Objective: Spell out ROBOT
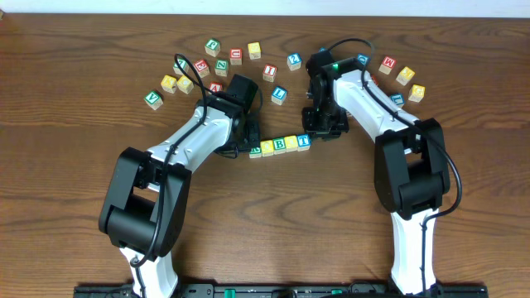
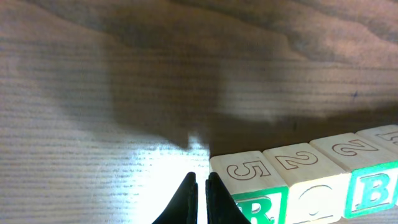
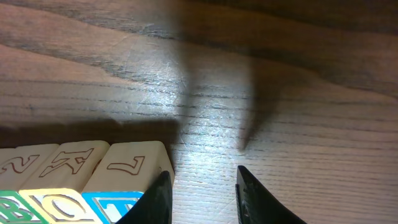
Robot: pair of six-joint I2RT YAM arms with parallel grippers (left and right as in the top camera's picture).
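Overhead: one row (image 1: 279,145) of five blocks; left end effector (image 2: 201,182) narrow, empty; right end effector (image 3: 203,180) part open, empty.

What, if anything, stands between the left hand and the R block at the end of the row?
Nothing visible does. In the left wrist view the left hand, its fingers shut, sits right beside the near corner of the R block. No other block or object lies between them.

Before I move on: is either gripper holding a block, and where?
Nothing is held: left gripper shut and empty, right gripper open and empty.
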